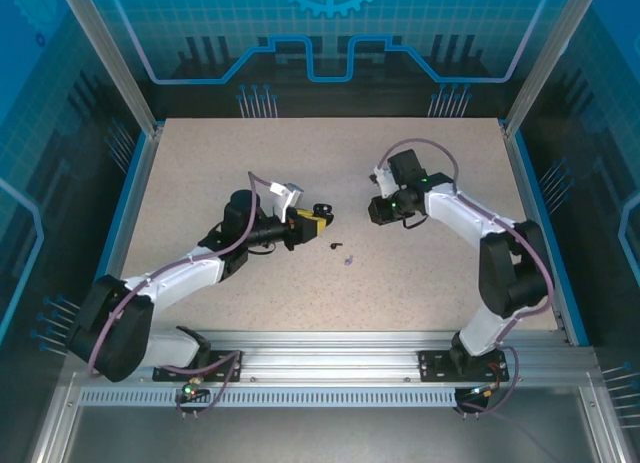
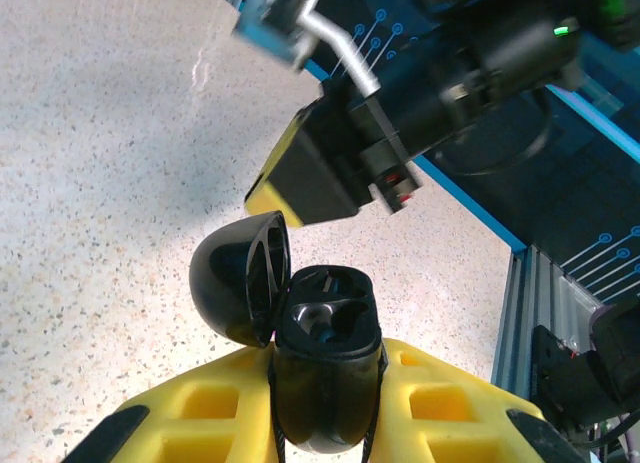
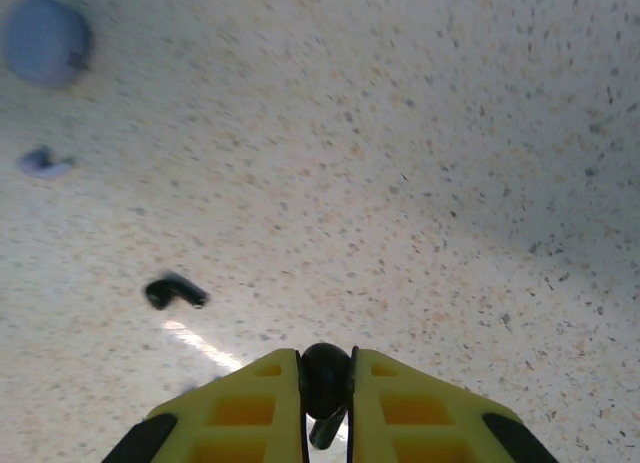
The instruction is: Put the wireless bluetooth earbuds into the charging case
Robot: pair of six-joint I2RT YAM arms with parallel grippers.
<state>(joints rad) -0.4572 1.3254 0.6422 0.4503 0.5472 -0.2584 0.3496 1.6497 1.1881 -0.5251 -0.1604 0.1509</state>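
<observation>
My left gripper [image 2: 326, 368] is shut on a black charging case [image 2: 326, 328], held upright off the table. Its lid [image 2: 238, 283] hangs open to the left, and the two sockets look empty. In the top view the left gripper [image 1: 320, 217] sits mid-table, with my right gripper [image 1: 379, 211] a short way to its right. The right gripper [image 3: 327, 371] is shut on a black earbud [image 3: 325, 378], whose stem points down between the yellow fingers. A second black earbud [image 3: 175, 292] [image 1: 335, 246] lies on the table, with a lavender earbud [image 3: 42, 163] [image 1: 348, 260] near it.
A round lavender case [image 3: 45, 40] lies shut on the speckled table [image 1: 420, 283], beyond the lavender earbud in the right wrist view. Blue rails and aluminium posts border the table. The right arm's black wrist body [image 2: 400, 133] hangs to the right of the open case.
</observation>
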